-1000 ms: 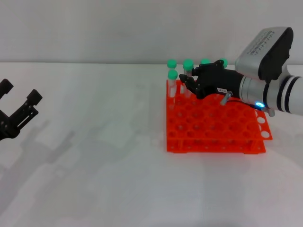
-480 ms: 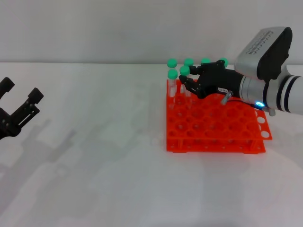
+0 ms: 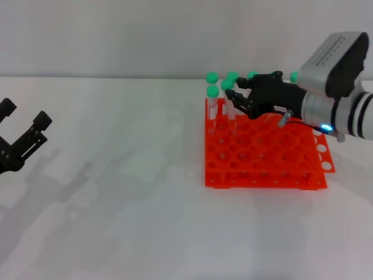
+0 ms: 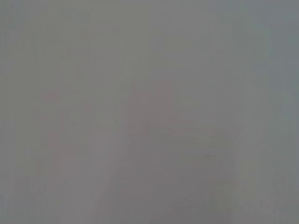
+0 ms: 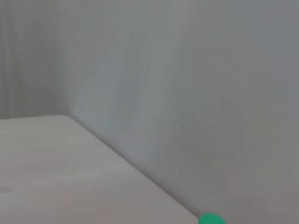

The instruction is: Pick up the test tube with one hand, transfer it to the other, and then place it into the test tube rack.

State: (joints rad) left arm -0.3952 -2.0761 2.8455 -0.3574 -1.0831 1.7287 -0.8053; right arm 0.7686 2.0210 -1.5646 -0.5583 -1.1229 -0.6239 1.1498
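The orange-red test tube rack (image 3: 262, 157) stands on the white table at the right of the head view. Several green-capped tubes stand along its back rows. One test tube (image 3: 227, 86) stands upright in the second row, beside another tube (image 3: 213, 92). My right gripper (image 3: 235, 92), black with a white label and a blue light, hovers over the rack's back part, its spread fingers just right of that tube and not closed on it. My left gripper (image 3: 24, 140) is open and empty at the far left. One green cap (image 5: 211, 218) shows in the right wrist view.
The white table (image 3: 116, 192) stretches between the two arms, with a pale wall behind it. The left wrist view shows only a plain grey surface. The rack's white holed strip (image 3: 322, 149) is on its right side.
The right gripper lowered the tube into the rack, opened its fingers and drew back a little to the right. The left arm stayed still.
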